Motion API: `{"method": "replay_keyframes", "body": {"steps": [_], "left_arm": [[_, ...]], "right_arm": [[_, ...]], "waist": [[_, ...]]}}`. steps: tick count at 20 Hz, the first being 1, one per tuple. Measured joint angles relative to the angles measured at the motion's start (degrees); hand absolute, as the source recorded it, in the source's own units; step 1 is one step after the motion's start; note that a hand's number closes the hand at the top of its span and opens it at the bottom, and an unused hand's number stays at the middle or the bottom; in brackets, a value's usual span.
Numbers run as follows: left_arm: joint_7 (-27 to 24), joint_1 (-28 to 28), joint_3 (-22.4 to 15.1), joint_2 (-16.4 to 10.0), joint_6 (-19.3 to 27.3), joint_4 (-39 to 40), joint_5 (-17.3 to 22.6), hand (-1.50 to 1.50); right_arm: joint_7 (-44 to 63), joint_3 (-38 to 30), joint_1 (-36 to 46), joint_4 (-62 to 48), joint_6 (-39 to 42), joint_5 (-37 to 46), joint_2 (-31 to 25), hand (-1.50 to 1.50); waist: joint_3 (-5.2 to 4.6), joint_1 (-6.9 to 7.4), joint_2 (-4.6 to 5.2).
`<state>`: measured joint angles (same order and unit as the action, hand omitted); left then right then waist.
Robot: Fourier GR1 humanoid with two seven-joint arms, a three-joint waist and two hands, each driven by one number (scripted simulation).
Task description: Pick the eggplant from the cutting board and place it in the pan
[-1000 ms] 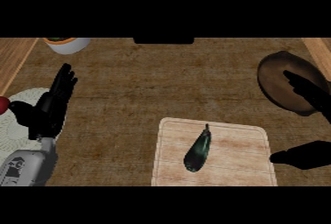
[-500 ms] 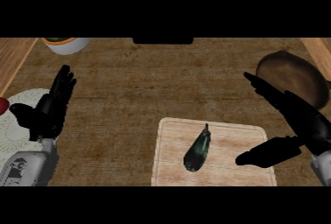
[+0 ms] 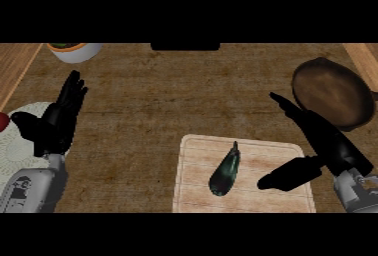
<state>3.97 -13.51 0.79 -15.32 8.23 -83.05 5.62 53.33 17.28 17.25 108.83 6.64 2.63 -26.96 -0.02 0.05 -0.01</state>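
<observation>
We are holding our right hand wide open at 4 o'clock, its thumb over the board. The eggplant is lying there, untouched. The pan is sitting at 2 o'clock, and our left hand is resting open at 9.

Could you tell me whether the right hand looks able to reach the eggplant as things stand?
Probably yes: the right hand is open at the right edge of the cutting board, and the eggplant lies bare on it, nothing between them.
</observation>
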Motion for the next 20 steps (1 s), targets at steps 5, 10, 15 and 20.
{"method": "replay_keyframes", "body": {"steps": [5,10,15,20], "left_arm": [[-0.20,0.95,0.52,0.61,-0.91,-0.72,-0.45,0.00],[-1.27,0.63,1.65,1.05,-2.04,0.60,-1.04,0.00],[-1.03,0.35,2.02,1.93,-2.38,0.61,-1.88,0.00],[-0.39,0.41,2.87,2.21,-3.06,-0.04,-2.53,0.00]], "right_arm": [[-2.59,0.61,-4.14,-2.70,1.90,3.29,2.10,-1.50],[-5.37,-0.72,-3.95,-6.55,6.22,3.45,4.76,-1.50],[-6.16,0.11,-2.83,-9.50,9.13,5.43,8.48,-1.50],[-7.11,0.94,-2.72,-11.90,10.90,9.40,11.78,-1.50]], "waist": [[0.02,-0.02,0.00],[0.03,0.01,0.03],[0.02,0.04,0.03],[0.01,0.02,0.01]]}}
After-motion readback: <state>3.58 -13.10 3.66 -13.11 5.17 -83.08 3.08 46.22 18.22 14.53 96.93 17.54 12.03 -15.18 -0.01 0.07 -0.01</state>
